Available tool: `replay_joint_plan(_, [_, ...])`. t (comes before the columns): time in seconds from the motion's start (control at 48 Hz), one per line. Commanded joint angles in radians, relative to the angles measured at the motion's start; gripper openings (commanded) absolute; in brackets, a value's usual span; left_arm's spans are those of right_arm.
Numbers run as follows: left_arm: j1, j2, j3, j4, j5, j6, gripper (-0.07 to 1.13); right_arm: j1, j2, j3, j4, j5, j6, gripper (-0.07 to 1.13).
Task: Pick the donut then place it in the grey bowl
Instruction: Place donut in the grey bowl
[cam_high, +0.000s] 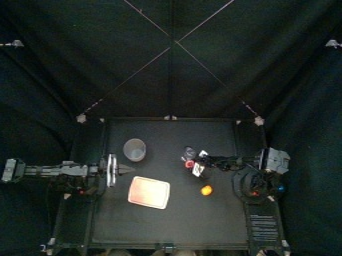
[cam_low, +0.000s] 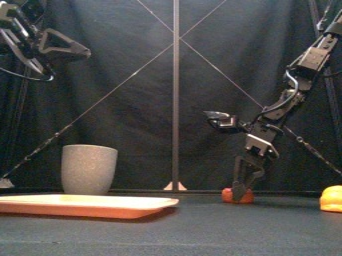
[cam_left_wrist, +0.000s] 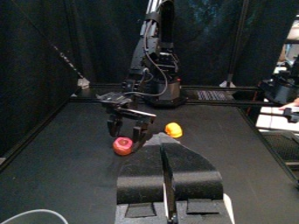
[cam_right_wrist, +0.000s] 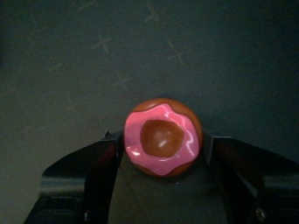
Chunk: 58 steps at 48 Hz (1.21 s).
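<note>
**Top view.** The right gripper (cam_high: 198, 160) is lowered over the middle of the table. The donut at its tips shows as a small pink-red spot here. The grey bowl (cam_high: 135, 149) stands well apart from this gripper, toward the left arm's side. An orange toy (cam_high: 207, 189) lies near the gripper on its front-edge side. The pink tray (cam_high: 150, 192) lies in front of the bowl. The left arm rests at its own edge of the table.

**Front view.** The right gripper comes down steeply, with its tips at the table surface. The donut (cam_low: 238, 195) sits on the table directly at those tips. The bowl stands upright, far off to the side.

**Left wrist view.** The jaws of the left gripper (cam_left_wrist: 167, 175) stand almost together, with only a thin slit between them, and hold nothing. The donut is well away from it, so the right arm is much the nearer.

**Right wrist view.** The donut sits between the right gripper's jaws with its pink icing facing the camera. One jaw stands on each side, spread slightly wider than the donut. Whether either jaw touches it cannot be told. Being round, the donut has no long axis to align with. The coming move probably needs only a closing of the jaws, then a lift and a carry toward the bowl.
</note>
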Motion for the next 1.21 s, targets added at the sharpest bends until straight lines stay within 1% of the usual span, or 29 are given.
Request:
replay_joint_plan(0.021, [0.002, 0.003, -0.014, -0.003, -0.009, -0.002, -0.01, 0.0, -0.017, -0.018, -0.002, -0.003, -0.003, 0.76])
replay_joint_plan(0.125, [0.002, 0.003, -0.012, -0.002, -0.009, -0.003, -0.01, 0.008, -0.018, -0.037, -0.002, -0.005, -0.003, 0.69])
replay_joint_plan(0.229, [0.002, 0.003, -0.012, -0.002, -0.009, -0.003, -0.01, 0.035, -0.023, -0.087, -0.002, -0.015, -0.003, 0.69])
replay_joint_plan(0.354, [0.002, 0.005, -0.012, -0.002, -0.015, -0.002, -0.01, 0.058, -0.023, -0.202, -0.006, -0.066, -0.005, 0.69])
replay_joint_plan(0.542, [0.003, 0.003, -0.009, -0.002, -0.028, 0.0, -0.01, 0.075, 0.028, -0.379, -0.026, -0.241, -0.008, 0.69])
replay_joint_plan(0.604, [0.003, 0.005, -0.009, -0.002, -0.026, 0.0, -0.01, 0.078, 0.072, -0.44, -0.037, -0.319, -0.003, 0.69])
replay_joint_plan(0.708, [0.003, 0.003, -0.005, -0.002, -0.028, 0.0, -0.01, 0.08, 0.155, -0.529, -0.028, -0.423, -0.002, 0.69])
replay_joint_plan(0.812, [0.003, 0.005, -0.003, -0.003, -0.028, 0.0, -0.01, 0.095, 0.249, -0.632, -0.015, -0.488, -0.003, 0.69])
replay_joint_plan(0.938, [0.003, 0.005, -0.002, -0.002, -0.026, 0.0, -0.01, 0.097, 0.348, -0.755, -0.021, -0.471, -0.008, 0.69])
replay_joint_plan(1.208, [0.003, 0.003, -0.002, -0.002, -0.028, 0.0, -0.01, 0.094, 0.456, -0.919, -0.023, -0.318, -0.006, 0.69])
